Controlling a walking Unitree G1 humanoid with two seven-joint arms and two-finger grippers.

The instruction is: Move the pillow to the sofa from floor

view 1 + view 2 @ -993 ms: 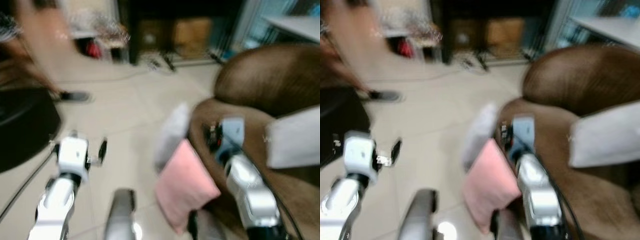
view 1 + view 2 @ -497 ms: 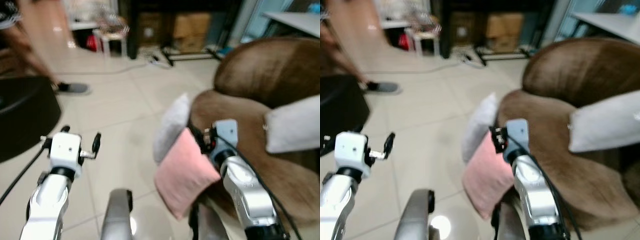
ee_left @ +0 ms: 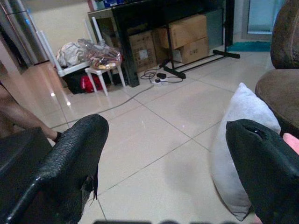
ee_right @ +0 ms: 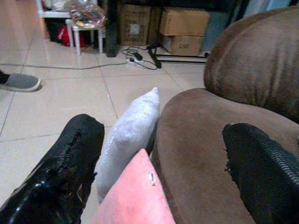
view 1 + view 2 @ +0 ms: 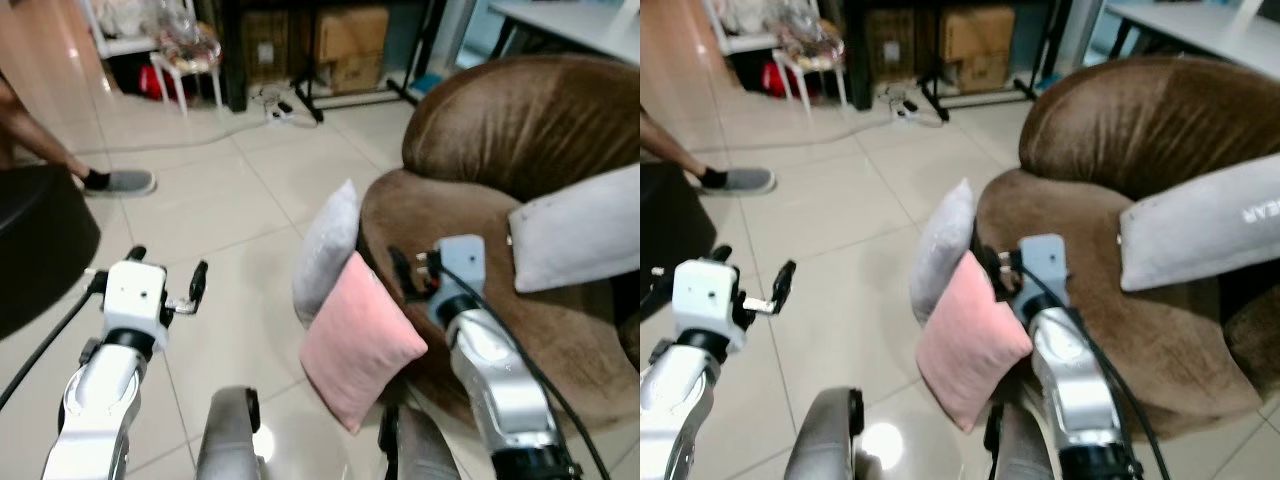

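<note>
pink pillow (image 5: pixel 358 345) leans on brown sofa (image 5: pixel 480 290), touching grey pillow (image 5: pixel 326 251) | our right gripper (image 4: pixel 159 172) spread above it | left gripper (image 5: pixel 165 281) spread over tiles (image 5: pixel 230 210)

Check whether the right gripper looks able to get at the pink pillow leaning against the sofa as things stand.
Probably yes. The right gripper is open and hangs just above the pink pillow, whose top corner shows between its fingers. Nothing lies between them; the grey pillow stands behind, and the sofa beside.
</note>
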